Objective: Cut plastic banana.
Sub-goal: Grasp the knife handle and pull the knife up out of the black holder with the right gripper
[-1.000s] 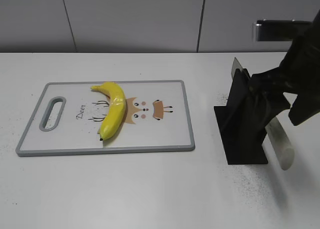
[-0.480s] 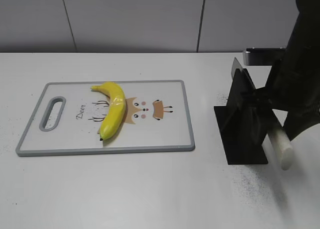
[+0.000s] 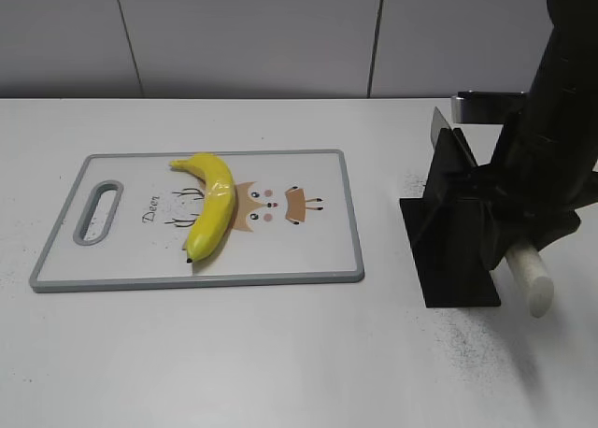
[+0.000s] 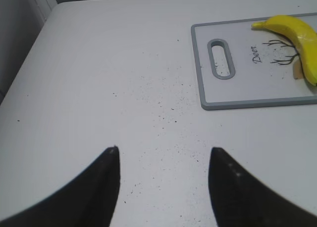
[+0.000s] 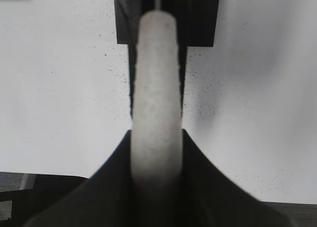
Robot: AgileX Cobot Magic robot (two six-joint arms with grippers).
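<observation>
1. Since a moment ago, the right gripper has dropped lower at the right of the frame, and its fingers now squeeze the knife's white handle.
2. That knife sits in the black stand.
3. The left gripper waits with fingers apart, lower middle of its view.
4. The plastic banana lies on the cutting board, left of middle.
5. This looks like the knife-grabbing step. Next, lift it out and carry it over.

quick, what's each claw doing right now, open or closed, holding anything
Left claw: open, empty, hovering over bare table.
Right claw: closed on the white knife handle, knife in the black stand.
</observation>
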